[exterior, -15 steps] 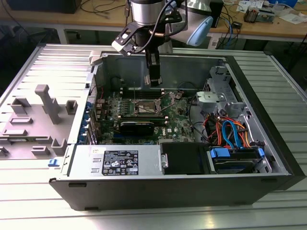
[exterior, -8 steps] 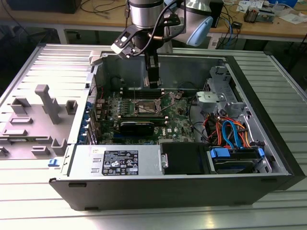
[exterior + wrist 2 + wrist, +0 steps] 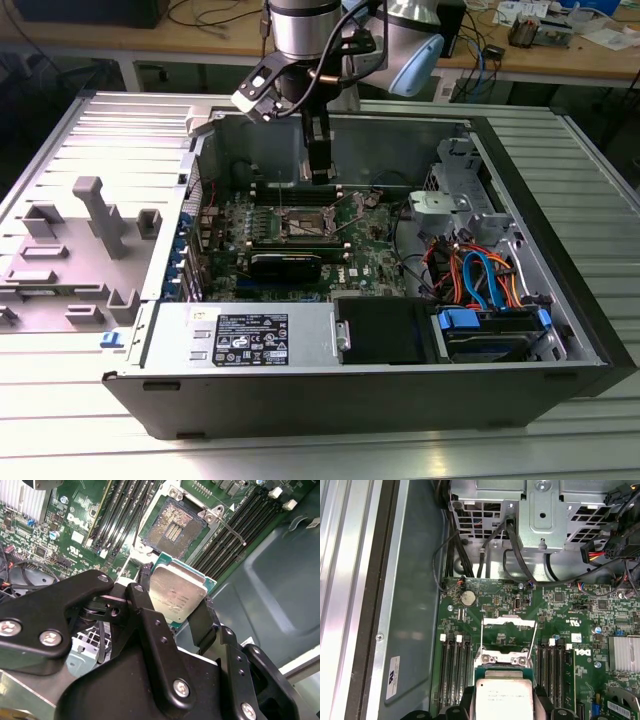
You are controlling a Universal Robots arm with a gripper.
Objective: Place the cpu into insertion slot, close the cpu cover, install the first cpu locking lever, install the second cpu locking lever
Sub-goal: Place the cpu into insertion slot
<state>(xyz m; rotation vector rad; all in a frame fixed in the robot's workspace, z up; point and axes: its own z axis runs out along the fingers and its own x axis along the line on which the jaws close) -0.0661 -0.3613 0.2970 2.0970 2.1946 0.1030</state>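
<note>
While hanging over the open computer case, clamps the cpu in the gripper, black fingers pressed against two opposite edges of the chip. Holds it tilted, dull silver top facing outward, a strip of green edge just visible, clear of the board. Beneath the fingertips and apart from the chip: the insertion slot, bare, gold contact field exposed inside a silvery rim with a screw at each of two corners. Angled away from one of those corners, a thin locking lever, standing free and crossing the black memory slots beside the socket. Seen again in the first wrist view, the cpu at the fingertips, and just past it the cpu cover, swung up off the socket, green motherboard showing through its cut-out centre. Farther out from the gripper on that side, a grey metal drive cage with black cables drooping from it; off to one flank, a finned heatsink. Sits, in the exterior view, low inside the case, right above the insertion slot; nearer the camera than the gripper, a power supply; well away from the gripper, outside the case, a grey fixture tray.
</note>
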